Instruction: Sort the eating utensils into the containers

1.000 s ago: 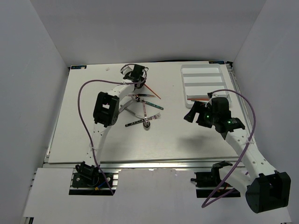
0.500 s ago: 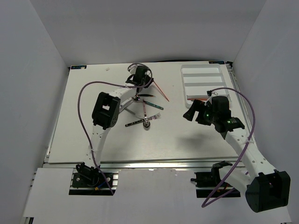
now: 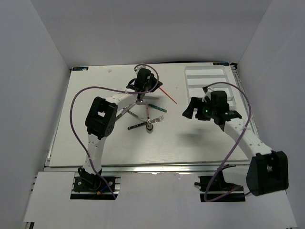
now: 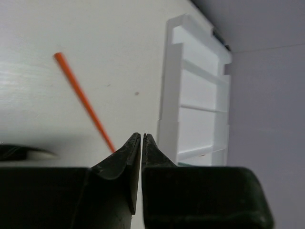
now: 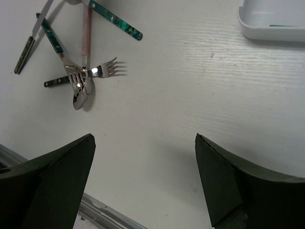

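Note:
My left gripper (image 3: 151, 84) is shut on a thin orange stick (image 3: 169, 95) and holds it above the table at the back middle. In the left wrist view the stick (image 4: 83, 98) runs from the upper left down under the closed gripper (image 4: 142, 136). A pile of silver and green-handled utensils (image 3: 147, 113) lies just in front of it, with a fork (image 5: 102, 70) and a spoon (image 5: 81, 93). The white tray (image 3: 209, 83) stands at the back right, and it also shows in the left wrist view (image 4: 198, 90). My right gripper (image 3: 189, 109) is open and empty, left of the tray, above bare table (image 5: 144, 143).
The tray's near corner (image 5: 271, 24) shows at the top right of the right wrist view. The table's metal front edge (image 5: 109, 214) runs along the bottom left of that view. White walls enclose the table on three sides.
My left gripper has swung right with the orange stick, carrying it away from the pile. My right arm has moved left and back.

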`<state>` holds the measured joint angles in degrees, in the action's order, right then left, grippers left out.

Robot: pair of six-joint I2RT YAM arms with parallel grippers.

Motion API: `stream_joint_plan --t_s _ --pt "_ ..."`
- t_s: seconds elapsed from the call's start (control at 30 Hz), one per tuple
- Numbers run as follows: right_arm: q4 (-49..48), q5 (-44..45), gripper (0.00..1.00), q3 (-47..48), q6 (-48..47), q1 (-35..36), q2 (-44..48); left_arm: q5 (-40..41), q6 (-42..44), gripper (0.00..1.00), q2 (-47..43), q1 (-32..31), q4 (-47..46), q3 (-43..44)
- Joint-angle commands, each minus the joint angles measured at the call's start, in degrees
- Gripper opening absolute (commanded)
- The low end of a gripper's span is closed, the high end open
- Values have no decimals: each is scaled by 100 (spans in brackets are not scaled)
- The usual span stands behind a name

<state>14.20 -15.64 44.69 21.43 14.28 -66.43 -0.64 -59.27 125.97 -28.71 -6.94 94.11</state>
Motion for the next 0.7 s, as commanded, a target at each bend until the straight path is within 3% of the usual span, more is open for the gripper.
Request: stream_joint_plan --t_s 0.0,0.1,0.17,0.2,0.37,0.53,0.67 --pt "-506 -300 89 741 -656 74 -623 281 589 13 -590 -126 1363 28" --pt "255 287 89 2102 -1217 363 -1756 1258 1011 58 -1387 -284 2281 -172" --pt "539 1058 89 3084 -1561 689 -2565 1768 1162 72 -1951 -293 2539 -679" --pt "619 1219 89 3334 -1711 768 -2794 1996 1380 98 -2554 -293 2835 -857" --pt "636 1256 86 4616 -2634 936 -4384 3962 1891 98 -4245 -284 4208 -1727" --pt "1707 1415 77 7275 -3460 1260 -6386 4669 2682 98 -5801 -276 4789 -3098" --pt "2088 1537 77 8380 -3813 1410 -7190 5083 2990 98 -7057 -276 4965 -4056"
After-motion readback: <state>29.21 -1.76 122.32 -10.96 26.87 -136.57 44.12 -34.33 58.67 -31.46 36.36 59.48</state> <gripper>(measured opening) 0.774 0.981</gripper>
